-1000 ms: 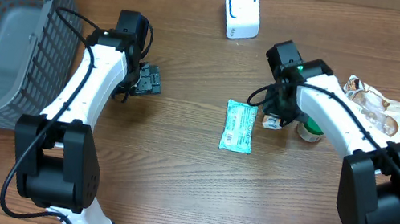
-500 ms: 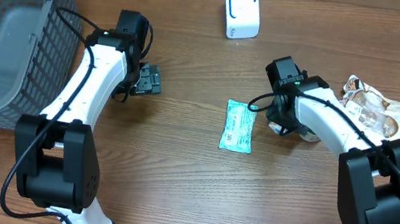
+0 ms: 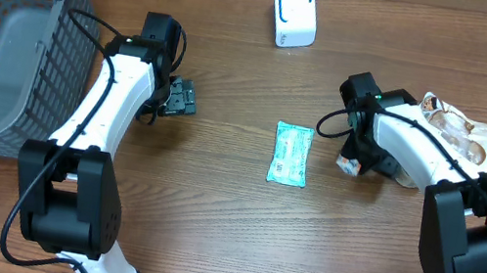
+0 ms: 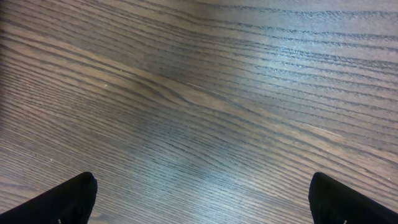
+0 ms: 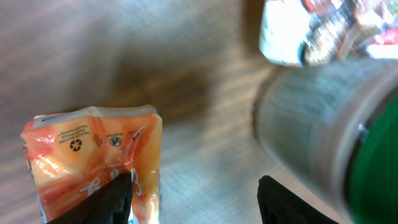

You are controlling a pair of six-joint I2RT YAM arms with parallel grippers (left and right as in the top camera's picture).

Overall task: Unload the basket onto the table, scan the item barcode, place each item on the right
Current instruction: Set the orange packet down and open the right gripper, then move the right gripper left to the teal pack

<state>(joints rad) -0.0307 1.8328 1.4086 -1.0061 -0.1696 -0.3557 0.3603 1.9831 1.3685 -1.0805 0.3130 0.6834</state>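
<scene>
Comparing the overhead views, the right gripper (image 3: 356,157) has slid away from the teal packet (image 3: 291,153) toward the right of the frame. Its jaws, shut a second ago, now stand apart. In the right wrist view bare wood shows between the fingers (image 5: 115,196). The orange packet (image 5: 90,152) lies at lower left, overlapping one finger rather than pinched between the two. I judge it has just been let go, well below and right of the scanner (image 3: 294,13) at top centre. If that packet is the item, its scan is not done from here and it would need picking up again. The left gripper (image 3: 180,98) has not moved; it is spread wide over bare table (image 4: 199,93) and holds nothing.

Much is unclear. The right wrist view is blurred, so I cannot tell whether the orange packet is touching the finger or only lies behind it. No barcode shows on any face. The jar (image 5: 311,124) fills the right edge of that view, cut off, and in the overhead the arm covers it. Only a corner of the orange packet peeks out there too. Which packet is the one to scan I cannot tell.
</scene>
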